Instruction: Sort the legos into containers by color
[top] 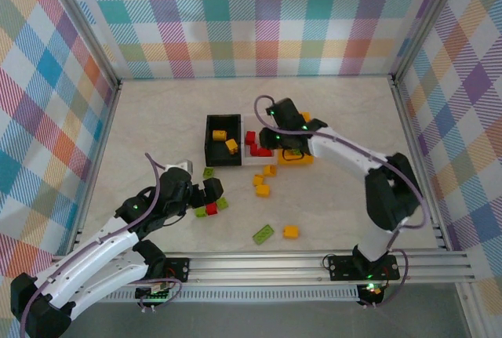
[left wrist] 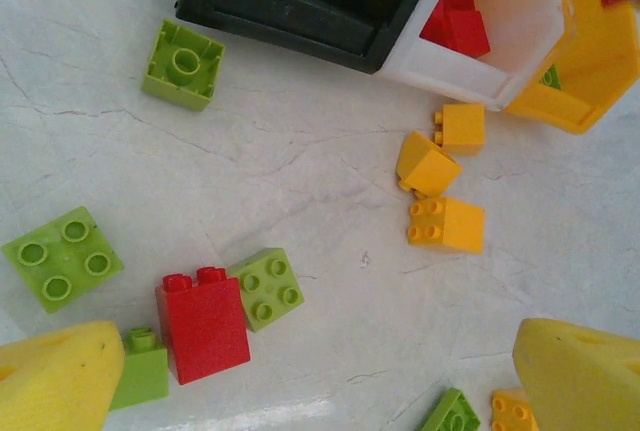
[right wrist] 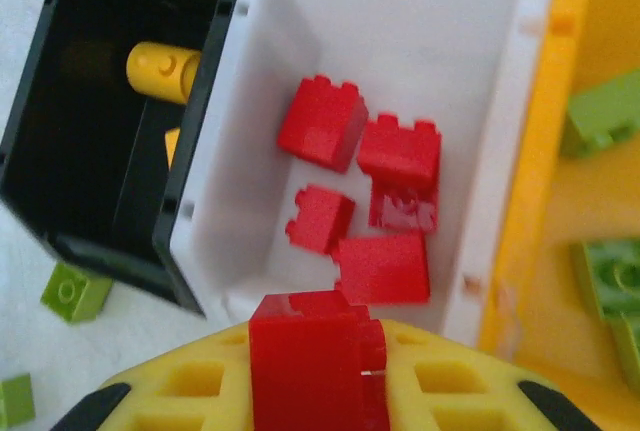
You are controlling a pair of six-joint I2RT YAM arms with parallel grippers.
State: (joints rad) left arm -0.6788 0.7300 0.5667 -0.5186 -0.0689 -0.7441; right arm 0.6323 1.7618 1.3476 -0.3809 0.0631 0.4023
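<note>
From above, my right jaws hang over the white bin (top: pixel 255 163), left jaws above loose legos (top: pixel 262 190) on the surface (top: pixel 337 212). Left wrist: jaws wide, empty, a red brick (left wrist: pixel 203 323) on the table below. Right wrist: jaws grip a red lego (right wrist: pixel 315 366) above the bin's inside; released here, it drops in.

Marbled table (left wrist: pixel 300 151) — black bin (left wrist: pixel 280 11), white bin (left wrist: pixel 520 11), orange bin (left wrist: pixel 590 71) abreast — loose legos (left wrist: pixel 445 223) nearby.
</note>
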